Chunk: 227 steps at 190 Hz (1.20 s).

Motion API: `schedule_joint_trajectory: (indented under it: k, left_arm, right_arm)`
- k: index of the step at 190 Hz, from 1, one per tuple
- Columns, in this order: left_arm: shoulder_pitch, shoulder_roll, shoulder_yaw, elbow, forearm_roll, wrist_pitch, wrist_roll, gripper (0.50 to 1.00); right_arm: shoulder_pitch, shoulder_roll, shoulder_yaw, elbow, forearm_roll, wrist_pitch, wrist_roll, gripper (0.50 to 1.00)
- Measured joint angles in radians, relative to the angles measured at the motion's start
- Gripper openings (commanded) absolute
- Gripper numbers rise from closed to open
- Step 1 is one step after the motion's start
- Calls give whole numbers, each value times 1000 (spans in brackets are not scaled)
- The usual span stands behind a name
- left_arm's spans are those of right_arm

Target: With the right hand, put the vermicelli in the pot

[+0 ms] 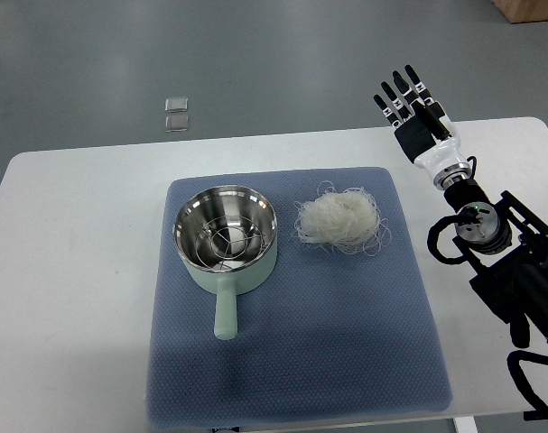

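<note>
A bundle of white vermicelli (pixel 339 219) lies on the blue mat (pixel 292 361), right of centre. A pale green pot (pixel 225 240) with a steel inside and a wire rack stands on the mat to the left of the vermicelli, its handle toward the near edge. My right hand (pixel 407 106) is at the far right of the table, beyond and to the right of the vermicelli, fingers spread and empty. The left arm does not show.
The white table (pixel 75 271) holds the mat. The right arm's black joints and cables (pixel 508 262) fill the table's right side. Two small clear squares (pixel 175 114) lie on the grey floor beyond the table.
</note>
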Motion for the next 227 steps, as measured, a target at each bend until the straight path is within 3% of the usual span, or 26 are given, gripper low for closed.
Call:
schedule_joint_trajectory:
  k: [79,119,151,180,227]
  left_arm:
    - [0,0,0,0,0,0,0,1000]
    - [0,0,0,-2,0,-3,0,1000]
    - [0,0,0,-3,1,-3,-1,1000]
    - [0,0,0,-4,1,-4,-1,1000]
    - [0,0,1,-34,1,-5,-1,1000]
  right_arm:
    - [6,-9,-3,0,-13,1,-4,928]
    - [51,-77,-133,0,-76,-1,-11,928]
    - [184,-182,-393,-2,-263,-4,-27,928]
    - [394,-288,-714,-1,-531,6,-48,928]
    - [797,-328,-1270,54,-827,134,-96,930]
